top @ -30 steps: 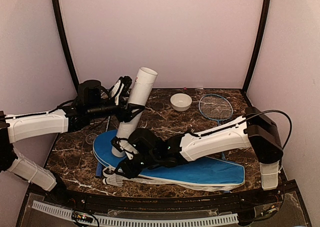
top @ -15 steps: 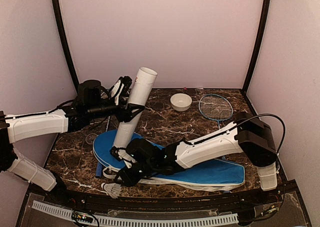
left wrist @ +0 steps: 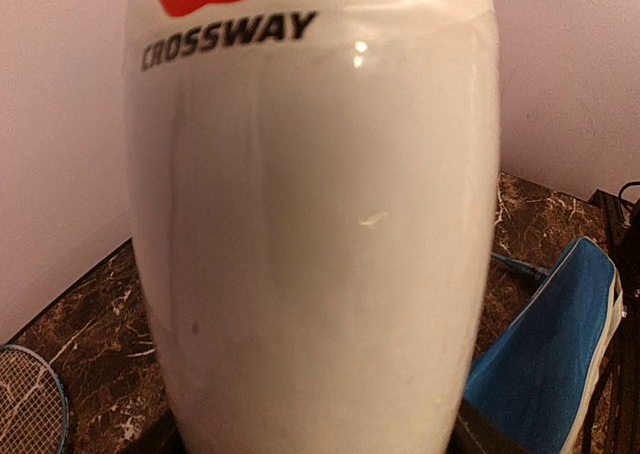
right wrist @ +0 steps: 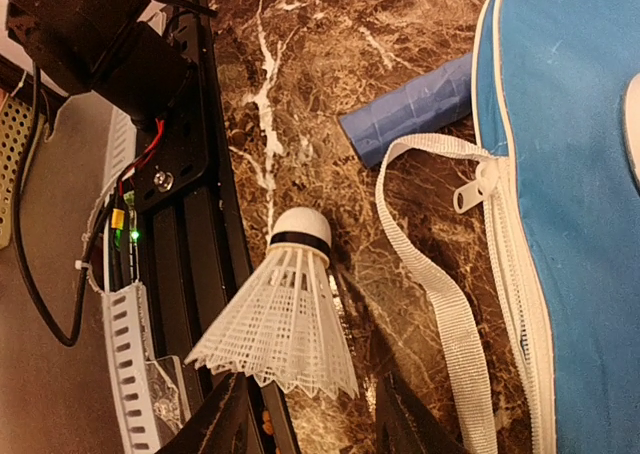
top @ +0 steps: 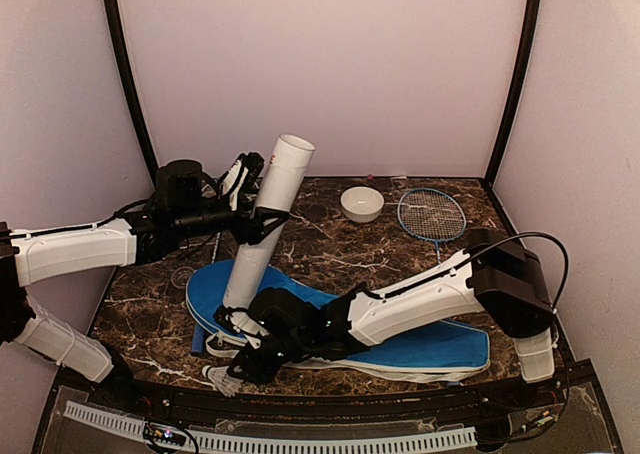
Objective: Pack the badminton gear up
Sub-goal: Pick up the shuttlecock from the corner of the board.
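At lower left of overhead view, right gripper (top: 238,366) hovered by skirt of white shuttlecock (top: 222,377), jaws about half closed, cork pointing away, at near edge of counter (top: 330,249). Left gripper (top: 262,224) clamped wide round long white tube (top: 285,169); tube tilted, open end up, lower end down at left end of blue racket cover (top: 420,344). Racket (top: 432,214) lay upper right, near white bowl (top: 362,203). Blue handle (right wrist: 410,109) lay beside cover's zipper edge.

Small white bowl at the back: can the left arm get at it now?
Probably not yet: the left gripper is clamped on the tilted long white tube, so it's busy. Nothing stands between it and the small white bowl.
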You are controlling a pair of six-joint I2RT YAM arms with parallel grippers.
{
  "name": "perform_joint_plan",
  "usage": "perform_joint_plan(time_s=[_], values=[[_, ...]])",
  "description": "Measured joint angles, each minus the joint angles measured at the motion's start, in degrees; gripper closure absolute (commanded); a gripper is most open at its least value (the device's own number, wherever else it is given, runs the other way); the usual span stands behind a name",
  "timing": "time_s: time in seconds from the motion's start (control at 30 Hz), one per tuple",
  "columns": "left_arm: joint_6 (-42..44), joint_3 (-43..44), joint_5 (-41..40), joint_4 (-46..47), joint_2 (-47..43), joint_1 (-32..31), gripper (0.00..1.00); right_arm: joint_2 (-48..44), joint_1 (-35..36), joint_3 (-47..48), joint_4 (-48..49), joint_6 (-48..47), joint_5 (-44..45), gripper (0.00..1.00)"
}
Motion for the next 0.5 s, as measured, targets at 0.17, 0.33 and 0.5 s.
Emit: perform_joint_plan(time_s=[0.17, 0.33, 0.5], values=[[0.0, 0.0, 0.0, 0.0, 0.0, 0.0, 0.32, 1.7, 0.0, 0.0, 0.3, -3.2, 0.7, 0.57], [0.1, 0.0, 0.0, 0.0, 0.0, 0.0, 0.32, 3.0, 0.0, 0.0, 0.7, -5.9, 1.5, 0.57], [0.2, 0.0, 0.0, 0.0, 0.0, 0.0, 0.32, 3.2, 0.0, 0.0, 2.0, -8.0, 1.7, 0.52]])
